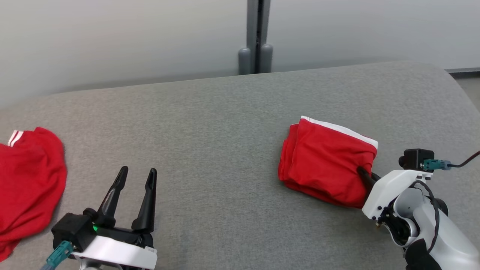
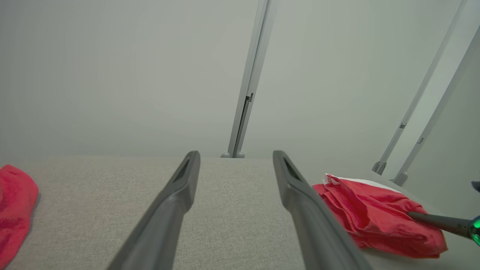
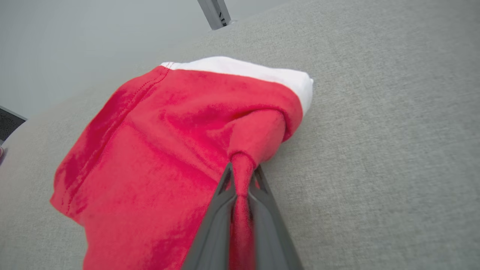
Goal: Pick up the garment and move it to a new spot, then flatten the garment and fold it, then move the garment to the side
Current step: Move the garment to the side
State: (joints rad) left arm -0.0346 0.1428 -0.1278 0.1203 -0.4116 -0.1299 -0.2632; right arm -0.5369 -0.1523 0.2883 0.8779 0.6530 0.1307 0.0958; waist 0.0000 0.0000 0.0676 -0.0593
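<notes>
The garment point(image 1: 326, 161) is red with a white band along its far edge, and it lies folded into a thick rectangle on the right of the grey surface point(image 1: 225, 123). My right gripper point(image 1: 363, 173) is shut on the garment's near right corner. In the right wrist view the gripper point(image 3: 242, 170) pinches a bunched ridge of the red cloth point(image 3: 150, 161) between its fingers. My left gripper point(image 1: 137, 173) stands open and empty over bare surface at the lower left. From the left wrist the gripper point(image 2: 236, 154) points at the wall, with the garment point(image 2: 375, 217) off to its right.
A second red cloth point(image 1: 26, 183) with white stripes lies crumpled at the surface's left edge point(image 2: 15, 210). A grey post point(image 1: 256, 37) stands against the pale wall behind. The surface's right side curves down toward the floor.
</notes>
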